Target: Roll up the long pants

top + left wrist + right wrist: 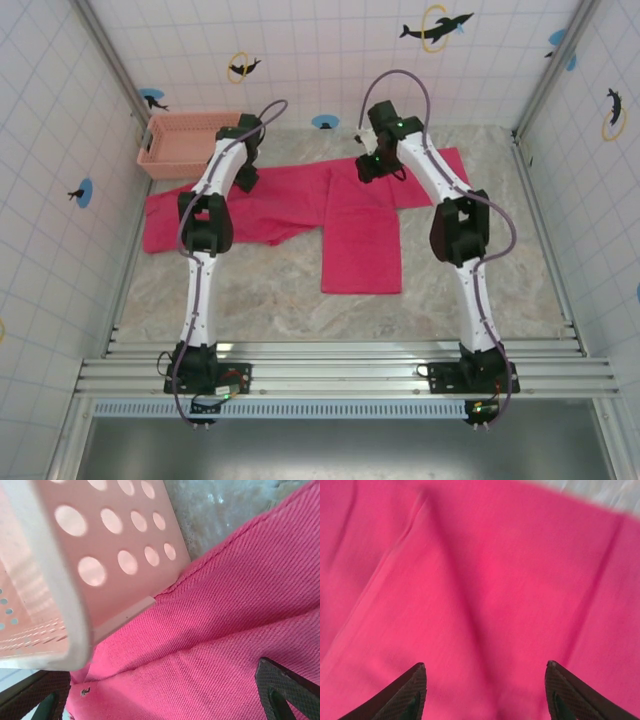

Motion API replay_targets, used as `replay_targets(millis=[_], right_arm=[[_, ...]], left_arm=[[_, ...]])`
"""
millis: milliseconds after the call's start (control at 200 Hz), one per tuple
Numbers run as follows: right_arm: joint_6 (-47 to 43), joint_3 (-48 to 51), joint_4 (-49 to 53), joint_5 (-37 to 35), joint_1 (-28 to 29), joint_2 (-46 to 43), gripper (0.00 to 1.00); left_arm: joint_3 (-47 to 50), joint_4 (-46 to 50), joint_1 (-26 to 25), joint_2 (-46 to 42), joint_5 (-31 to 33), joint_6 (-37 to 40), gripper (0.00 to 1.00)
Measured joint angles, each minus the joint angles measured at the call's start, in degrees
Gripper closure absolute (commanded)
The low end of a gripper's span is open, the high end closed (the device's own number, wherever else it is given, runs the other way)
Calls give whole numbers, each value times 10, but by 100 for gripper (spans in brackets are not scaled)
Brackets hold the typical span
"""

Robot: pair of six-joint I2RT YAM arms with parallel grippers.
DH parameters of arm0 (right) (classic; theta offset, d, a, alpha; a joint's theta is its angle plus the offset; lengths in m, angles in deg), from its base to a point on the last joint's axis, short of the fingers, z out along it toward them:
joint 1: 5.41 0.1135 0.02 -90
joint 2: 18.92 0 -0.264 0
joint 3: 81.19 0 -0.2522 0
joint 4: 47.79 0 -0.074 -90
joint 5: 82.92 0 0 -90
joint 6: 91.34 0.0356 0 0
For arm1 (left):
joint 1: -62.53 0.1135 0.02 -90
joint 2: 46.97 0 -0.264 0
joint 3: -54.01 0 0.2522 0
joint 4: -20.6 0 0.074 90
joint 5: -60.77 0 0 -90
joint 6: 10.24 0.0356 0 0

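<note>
Handling: pants point(360, 230) look soft, limp and light. The close weave should give the pads some bite, so I judge it unlikely to slip. Cloth like this will sag and drag rather than keep a shape.
Pants: spread flat on the table point(260, 300). One long part runs left under the left arm, and another lies toward the near edge at centre. The far edge meets the basket point(185, 140).
Basket: its corner touches the cloth point(225, 605) in the left wrist view. I cannot tell whether it rests on the cloth or merely against it.
Left gripper point(244, 180): fingers spread wide, holding nothing, low over the cloth beside the basket wall point(115, 540).
Right gripper point(372, 168): fingers apart, empty, well above smooth cloth point(485, 580) with a fold line running diagonally.
Hold: best taken at an end edge, one pinch near each corner, so the roll starts even.
Risk: a one-sided pinch would skew the roll, and cloth near the basket may snag or pull it.
</note>
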Motion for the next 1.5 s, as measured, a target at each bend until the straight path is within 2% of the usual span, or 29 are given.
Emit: replay_targets(millis=[160,275,425,610,791,916,976,1046,1126,1261,1336,1416,1501], right_arm=[[-6,188,3,-20,91,-175,33],[12,259,2,-14,175,-226,33],[48,331,-10,0,250,-216,34],[84,388,-42,12,279,-178,34],[102,391,-61,17,296,-140,35],[108,389,-71,13,308,-120,44],[111,387,-74,10,309,-117,56],[115,386,-75,7,309,-115,80],[117,387,-75,-2,304,-115,91],[113,405,-73,-17,285,-133,100],[109,414,-52,-37,256,-163,100],[97,414,-35,-58,196,-218,100],[67,377,-9,-83,104,-275,100]], left_arm=[[16,-6,-9,-35,3,-21,3],[79,-14,-26,-105,18,-36,3],[160,-15,-46,-205,27,-63,3],[306,-25,-42,-312,26,-100,3],[395,-25,-35,-327,24,-119,3],[426,-23,-24,-327,10,-138,3],[434,-24,-16,-327,2,-144,3],[438,-24,-9,-327,-7,-149,3],[438,-25,-2,-327,-13,-154,3],[438,-24,0,-327,-18,-156,3],[438,-23,0,-326,-18,-156,3],[438,-19,2,-325,-18,-156,3],[437,-16,9,-325,-20,-156,3]])
